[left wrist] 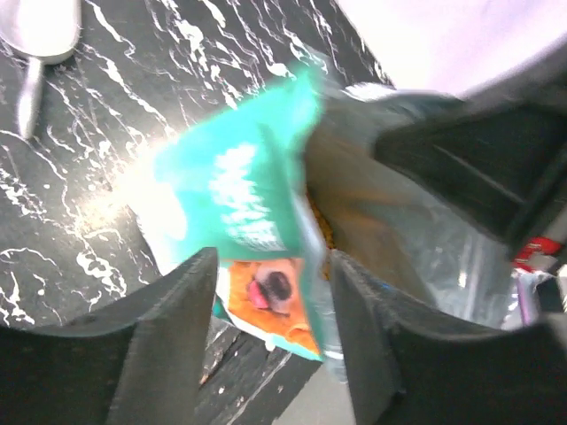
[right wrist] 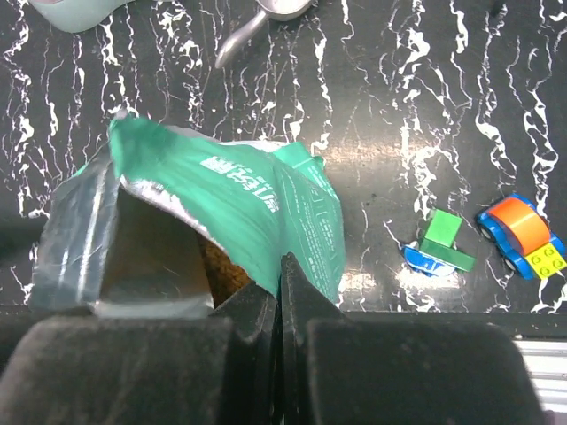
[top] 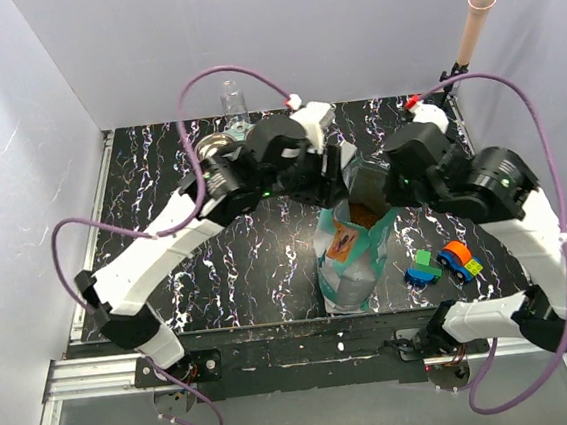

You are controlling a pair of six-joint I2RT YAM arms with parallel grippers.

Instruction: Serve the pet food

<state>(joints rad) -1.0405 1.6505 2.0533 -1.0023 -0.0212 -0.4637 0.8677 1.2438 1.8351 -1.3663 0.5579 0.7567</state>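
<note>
My right hand [right wrist: 282, 266] was clamped, apparently on the rim of the opened bag [top: 353, 256] on the worktop [top: 268, 264], my left hand [left wrist: 275, 261] open astride it, so I judged the pet food [right wrist: 226, 270] inside wholly unserved.

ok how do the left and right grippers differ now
The left gripper has jaws apart, the bag's edge loose between them; the right gripper is shut, pinching the bag's rim. The left reaches from the bag's left, the right from its right. Both are at the bag's open top.

orange toy car [right wrist: 523, 232], green-blue toy [right wrist: 440, 246], scoop [left wrist: 40, 31]
</note>
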